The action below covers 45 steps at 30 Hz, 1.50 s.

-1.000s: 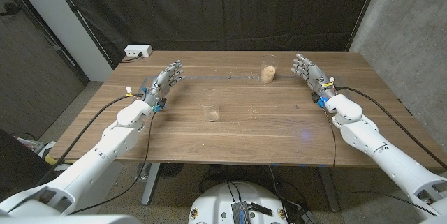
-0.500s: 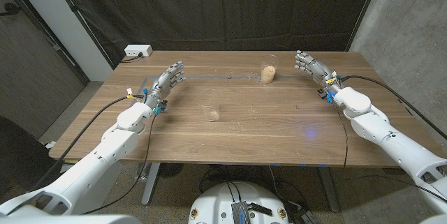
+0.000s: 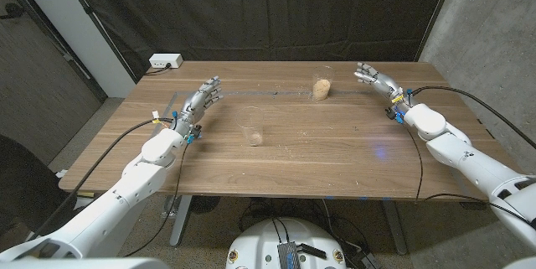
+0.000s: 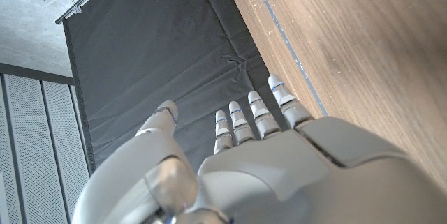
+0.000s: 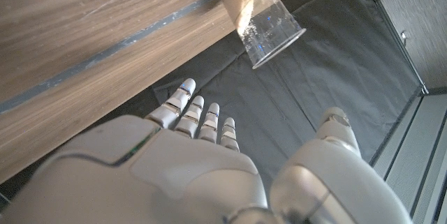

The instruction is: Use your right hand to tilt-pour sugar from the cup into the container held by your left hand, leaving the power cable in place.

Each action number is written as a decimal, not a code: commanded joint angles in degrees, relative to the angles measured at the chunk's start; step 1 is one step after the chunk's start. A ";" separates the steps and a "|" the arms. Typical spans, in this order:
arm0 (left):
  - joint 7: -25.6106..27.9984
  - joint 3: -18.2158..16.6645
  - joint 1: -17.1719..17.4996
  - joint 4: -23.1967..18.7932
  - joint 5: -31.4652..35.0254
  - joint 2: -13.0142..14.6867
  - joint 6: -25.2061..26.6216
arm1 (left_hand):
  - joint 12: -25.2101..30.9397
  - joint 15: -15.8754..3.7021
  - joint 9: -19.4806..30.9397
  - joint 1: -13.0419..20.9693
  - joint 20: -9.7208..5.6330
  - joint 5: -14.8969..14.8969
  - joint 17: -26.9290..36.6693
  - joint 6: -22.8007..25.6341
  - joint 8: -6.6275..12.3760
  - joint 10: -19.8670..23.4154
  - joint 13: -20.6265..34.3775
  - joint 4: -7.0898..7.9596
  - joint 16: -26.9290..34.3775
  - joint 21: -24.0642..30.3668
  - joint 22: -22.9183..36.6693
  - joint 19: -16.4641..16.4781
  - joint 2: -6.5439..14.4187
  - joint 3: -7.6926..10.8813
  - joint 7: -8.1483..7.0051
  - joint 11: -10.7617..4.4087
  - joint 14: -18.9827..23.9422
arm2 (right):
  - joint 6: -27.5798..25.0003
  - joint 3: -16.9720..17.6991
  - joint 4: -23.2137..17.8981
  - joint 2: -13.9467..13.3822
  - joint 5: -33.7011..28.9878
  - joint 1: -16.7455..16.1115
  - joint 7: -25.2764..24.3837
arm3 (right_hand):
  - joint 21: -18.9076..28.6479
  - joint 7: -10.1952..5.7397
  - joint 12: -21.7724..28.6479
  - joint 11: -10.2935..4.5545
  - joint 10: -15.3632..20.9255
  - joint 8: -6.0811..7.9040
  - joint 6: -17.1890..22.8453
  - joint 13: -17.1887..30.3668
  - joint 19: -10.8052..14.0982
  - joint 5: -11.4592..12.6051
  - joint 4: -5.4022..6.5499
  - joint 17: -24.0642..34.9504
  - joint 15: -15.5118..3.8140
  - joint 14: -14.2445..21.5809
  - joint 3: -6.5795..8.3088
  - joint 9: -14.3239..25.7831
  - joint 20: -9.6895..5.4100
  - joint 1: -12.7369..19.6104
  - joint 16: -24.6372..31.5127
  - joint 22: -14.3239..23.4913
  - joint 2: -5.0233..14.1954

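**Both robot hands empty, cup and container standing alone**

The clear container (image 3: 254,130) near the middle of the counter (image 3: 335,152) is hard to make out; only a little sugar at its bottom is showing. The cup (image 3: 322,84) of sugar is standing upright near the far edge. The right robot hand (image 3: 373,79) is hovering beside the cup with fingers spread, holding nothing. The left robot hand (image 3: 199,101) is likewise spread wide and empty, well apart from the container.
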 commanded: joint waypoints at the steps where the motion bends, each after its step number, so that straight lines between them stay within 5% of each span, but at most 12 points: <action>1: 3.29 0.19 2.31 -1.41 3.08 -0.46 -2.34 | 0.20 -3.87 0.10 -0.10 -0.19 0.25 0.06 0.53 0.37 0.72 0.12 -0.01 0.23 0.32 0.08 0.58 -0.28 0.40 -0.02 -0.04 0.29 | 8.83 -6.80 22.43 4.61 -5.81 9.22 -4.42 | -0.45 -0.01 0.23 -0.69 -0.18 0.33 -0.19 0.07 0.05 0.47 -0.25 0.07 -3.91 -0.33 0.02 0.16 -0.03 0.85 0.24 0.16 0.19; 15: 6.04 -0.57 4.82 -5.49 4.62 0.66 -1.41 | 0.20 -3.97 0.09 -0.13 -0.30 0.24 0.05 0.50 0.25 1.05 0.12 0.01 0.15 0.33 0.09 0.75 -0.22 0.46 -0.11 -0.07 0.37 | 7.69 -12.32 22.49 1.86 -5.98 9.52 -7.83 | -0.98 -0.19 0.08 -0.81 -0.86 0.50 -0.87 0.14 -0.29 1.01 -0.47 0.04 -3.79 -0.89 0.18 0.21 0.65 1.52 0.25 0.20 0.41; 24: 6.93 -0.77 5.27 -6.51 5.36 0.78 -1.02 | 0.13 -4.04 0.08 -0.18 -0.28 0.24 0.05 0.52 0.20 1.05 0.12 0.03 0.09 0.28 0.10 0.70 -0.21 0.47 -0.07 -0.05 0.38 | 6.54 -12.77 17.57 -0.18 -7.32 8.95 -7.43 | -2.26 0.78 -0.30 0.54 -2.74 0.13 -4.18 0.28 -1.62 1.73 -1.03 -0.03 -1.69 -3.79 0.10 0.29 2.13 2.90 -0.15 0.29 -0.06; 27: 7.04 -0.61 5.27 -6.58 5.73 0.78 -0.85 | 0.10 -4.10 0.08 -0.21 -0.26 0.23 0.05 0.52 0.18 1.05 0.13 0.05 0.07 0.29 0.11 0.74 -0.22 0.46 -0.08 -0.01 0.36 | 6.37 -13.37 18.05 0.15 -8.66 9.72 -7.79 | -2.77 1.12 -1.16 1.65 -5.48 0.18 -5.18 0.31 -2.07 2.08 -1.38 -0.08 -1.53 -4.58 -0.07 0.31 2.40 3.74 -0.10 0.32 -0.57; 32: 6.92 -0.43 5.23 -6.74 6.00 0.98 -0.41 | 0.10 -4.12 0.08 -0.26 -0.29 0.23 0.06 0.46 0.12 1.15 0.13 0.08 0.05 0.28 0.11 0.75 -0.22 0.45 -0.12 -0.09 0.40 | 6.71 -15.17 21.89 2.06 -10.31 11.76 -9.41 | -3.02 1.32 -1.29 1.53 -6.25 0.16 -5.97 0.35 -2.25 2.31 -1.54 -0.11 -1.43 -5.05 -0.12 0.32 2.45 4.34 -0.06 0.34 -0.74; 45: 6.37 0.21 4.51 -6.21 6.33 0.95 0.31 | -0.01 -4.20 0.08 -0.42 -0.22 0.23 0.07 0.47 0.03 1.21 0.13 0.19 0.03 0.27 0.14 0.83 -0.17 0.44 -0.15 -0.19 0.54 | 3.54 -21.52 22.85 2.96 -15.46 14.43 -14.74 | -3.36 1.43 -1.16 1.61 -6.61 0.33 -6.66 0.43 -2.38 2.70 -1.77 -0.15 -1.52 -5.52 -0.03 0.35 2.05 5.57 0.04 0.36 -0.71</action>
